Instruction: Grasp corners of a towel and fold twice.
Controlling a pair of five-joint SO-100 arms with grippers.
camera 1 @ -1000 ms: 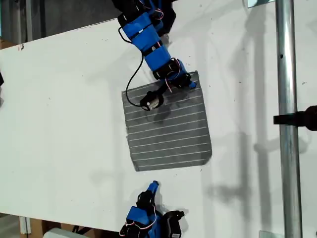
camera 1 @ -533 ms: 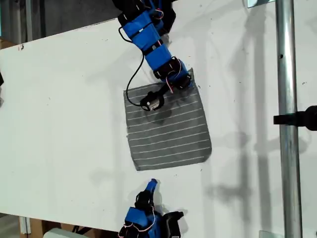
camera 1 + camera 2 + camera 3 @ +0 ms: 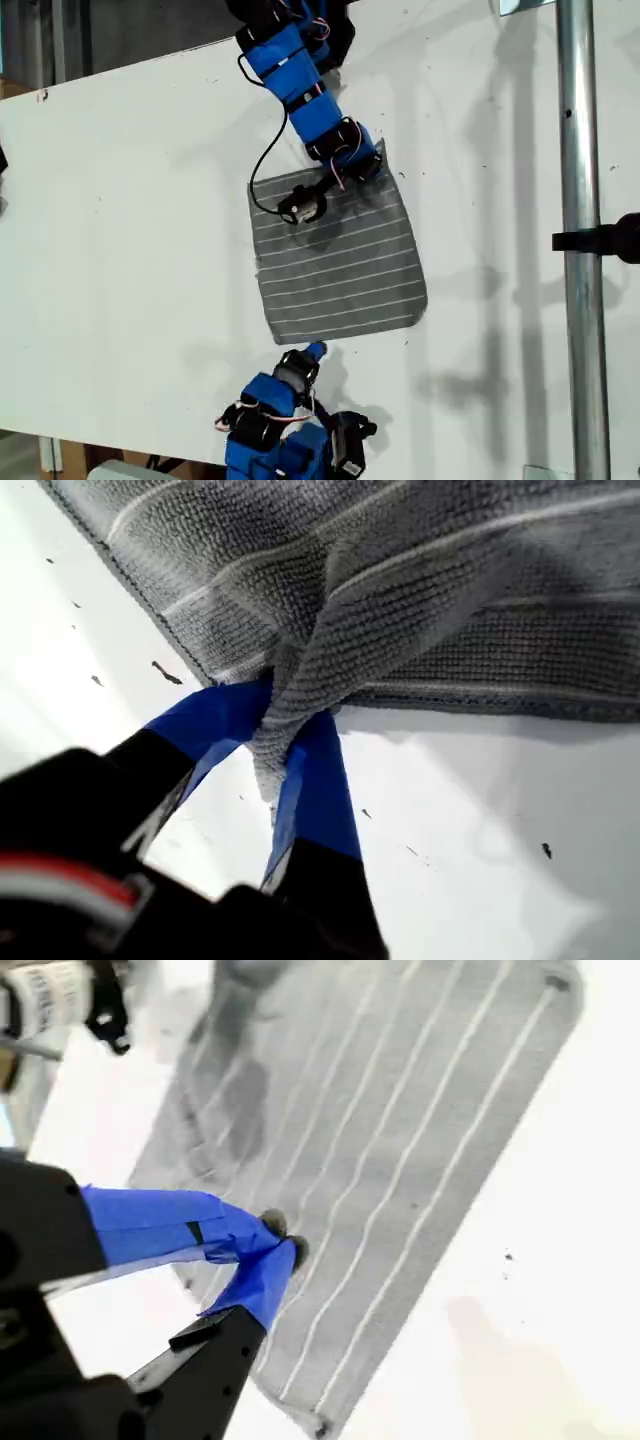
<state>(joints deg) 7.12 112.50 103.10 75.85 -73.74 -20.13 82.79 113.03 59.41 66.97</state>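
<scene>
Towel (image 3: 338, 252) lay flat mid-table (image 3: 130, 200), my first gripper (image 3: 283, 742) pinching its bunched far corner at the exterior view's top, my second gripper (image 3: 275, 1245) over the near edge, blue tips together, nothing visibly held.

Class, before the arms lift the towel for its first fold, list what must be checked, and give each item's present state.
1. My first gripper pinches a corner of the towel: ok.
2. My second gripper holds another corner: not ok, no cloth shows between its tips.
3. The second gripper's jaws are open enough to take cloth: not ok, the tips are together.
4. The rest of the towel lies flat: ok.
5. Nothing stands on the table near the towel: ok.
</scene>
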